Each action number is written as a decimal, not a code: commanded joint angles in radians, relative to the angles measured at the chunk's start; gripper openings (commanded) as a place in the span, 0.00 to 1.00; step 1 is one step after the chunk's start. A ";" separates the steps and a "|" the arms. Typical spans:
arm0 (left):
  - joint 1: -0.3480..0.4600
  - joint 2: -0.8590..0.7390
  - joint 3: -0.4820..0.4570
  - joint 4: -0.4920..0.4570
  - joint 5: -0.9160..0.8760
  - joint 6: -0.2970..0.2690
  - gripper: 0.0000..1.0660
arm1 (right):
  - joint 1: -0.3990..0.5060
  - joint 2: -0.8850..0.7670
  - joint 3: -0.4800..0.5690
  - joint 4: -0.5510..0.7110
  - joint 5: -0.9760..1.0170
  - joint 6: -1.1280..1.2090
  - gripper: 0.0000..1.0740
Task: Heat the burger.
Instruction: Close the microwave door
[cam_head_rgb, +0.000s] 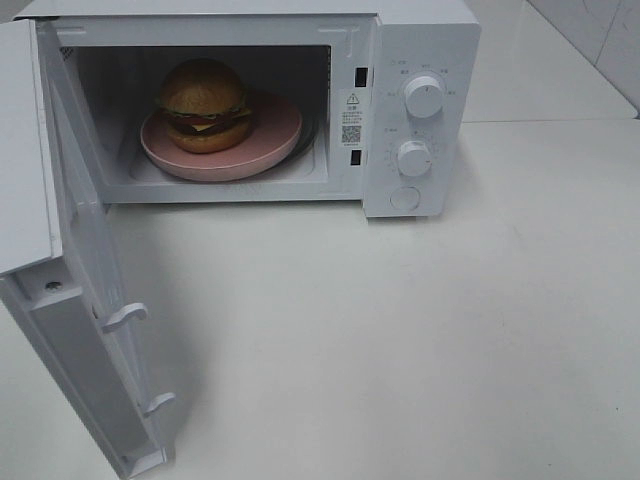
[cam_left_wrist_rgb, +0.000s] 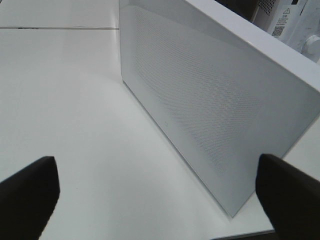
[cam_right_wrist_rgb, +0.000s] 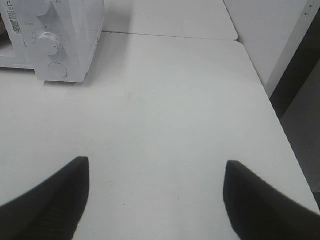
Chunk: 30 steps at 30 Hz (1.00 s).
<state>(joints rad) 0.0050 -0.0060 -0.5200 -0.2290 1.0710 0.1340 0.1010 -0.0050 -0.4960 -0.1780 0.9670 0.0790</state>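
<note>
The burger (cam_head_rgb: 204, 103), with its golden-brown bun, lettuce and cheese, sits on a pink plate (cam_head_rgb: 270, 140) inside the white microwave (cam_head_rgb: 420, 40). The microwave door (cam_head_rgb: 75, 300) stands swung wide open toward the front left. Neither gripper shows in the exterior high view. My left gripper (cam_left_wrist_rgb: 157, 192) is open with nothing between its fingers, facing the outer side of the door (cam_left_wrist_rgb: 200, 100). Over bare table to the right of the microwave, my right gripper (cam_right_wrist_rgb: 155, 192) is open and holds nothing.
Two round knobs (cam_head_rgb: 424, 97) and a button (cam_head_rgb: 405, 198) sit on the microwave's control panel, also seen as a knob (cam_right_wrist_rgb: 48, 43) in the right wrist view. The white table (cam_head_rgb: 400, 340) extends in front; its right edge (cam_right_wrist_rgb: 272, 105) drops off by a wall.
</note>
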 joint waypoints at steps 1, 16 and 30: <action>-0.004 -0.016 0.002 -0.003 0.005 -0.001 0.94 | -0.005 -0.024 0.002 0.003 -0.009 -0.004 0.66; -0.004 -0.014 0.002 -0.003 0.005 -0.003 0.94 | -0.005 -0.024 0.002 0.003 -0.009 -0.004 0.66; -0.004 0.073 -0.022 -0.015 -0.074 -0.005 0.86 | -0.005 -0.024 0.002 0.003 -0.009 -0.004 0.66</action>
<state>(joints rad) 0.0050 0.0640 -0.5340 -0.2380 1.0160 0.1340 0.1010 -0.0050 -0.4960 -0.1780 0.9670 0.0790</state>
